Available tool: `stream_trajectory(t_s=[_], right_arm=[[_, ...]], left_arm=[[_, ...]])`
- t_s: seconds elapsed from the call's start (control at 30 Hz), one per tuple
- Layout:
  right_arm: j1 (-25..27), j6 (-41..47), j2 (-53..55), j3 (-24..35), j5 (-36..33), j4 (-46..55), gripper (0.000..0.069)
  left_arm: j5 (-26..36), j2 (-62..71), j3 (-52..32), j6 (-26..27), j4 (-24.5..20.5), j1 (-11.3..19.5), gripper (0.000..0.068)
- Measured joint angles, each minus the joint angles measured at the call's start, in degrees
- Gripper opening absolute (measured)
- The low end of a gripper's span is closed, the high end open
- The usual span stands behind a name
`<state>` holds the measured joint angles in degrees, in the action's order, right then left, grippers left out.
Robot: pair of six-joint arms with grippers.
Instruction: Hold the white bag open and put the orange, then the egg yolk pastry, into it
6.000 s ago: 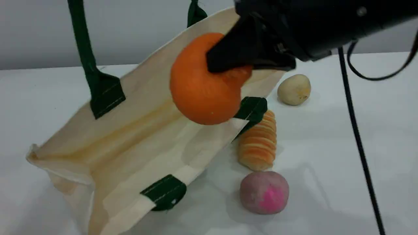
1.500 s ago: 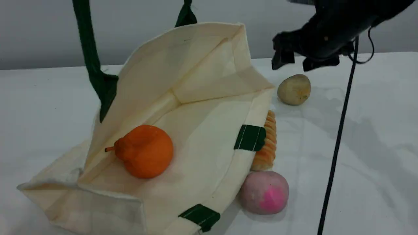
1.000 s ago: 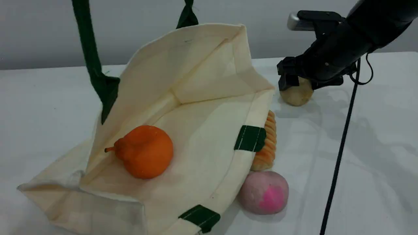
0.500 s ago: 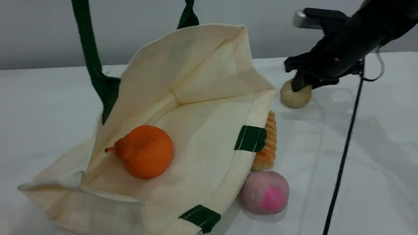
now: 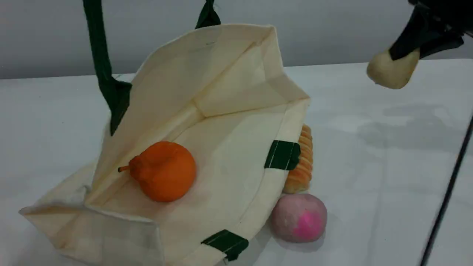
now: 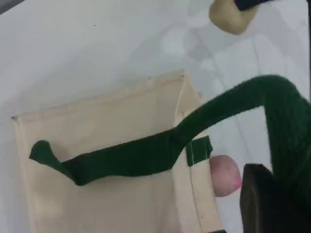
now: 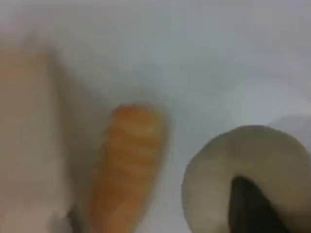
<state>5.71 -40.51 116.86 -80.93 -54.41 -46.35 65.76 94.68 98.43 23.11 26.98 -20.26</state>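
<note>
Scene view: right gripper [image 5: 406,55] clamps the egg yolk pastry [image 5: 391,72], lifted clear of the table [image 5: 369,155]. The orange [image 5: 164,176] lies inside the white bag [image 5: 229,111].

Left wrist view: left gripper [image 6: 272,206] pinched closed on the green handle [image 6: 146,156], holding the bag's mouth up.

Right wrist view: blurred; fingertip [image 7: 250,206] presses the pastry to the right of the bread roll [image 7: 127,160].

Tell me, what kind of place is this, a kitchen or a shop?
Neither, most likely: it looks like a test bench. A bare white table against a plain grey wall holds only a canvas bag, a few foods such as an orange, and a black claw lifting a pastry.
</note>
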Motion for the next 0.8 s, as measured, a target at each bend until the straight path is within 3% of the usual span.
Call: stream_trajectory(t_s=[0.23,0.57,0.8], right_arm=[[-0.68,-6.59,-0.55,5.17,-10.97,-7.82,0.0128],[-1.76,-25.22,-3.92,24.93,-12.18,-31.09,0.0127],[-10.63,-34.57,-11.18,35.22,-10.48,-43.01,0.0125]], left_arm=[[0.18,0.0,0.0,0.06,0.12,0.0,0.0068],[-0.08,0.0,0.0,0.01,0.12,0.0,0.0068],[-0.21,0.0,0.0,0.01,0.12,0.0,0.0068]])
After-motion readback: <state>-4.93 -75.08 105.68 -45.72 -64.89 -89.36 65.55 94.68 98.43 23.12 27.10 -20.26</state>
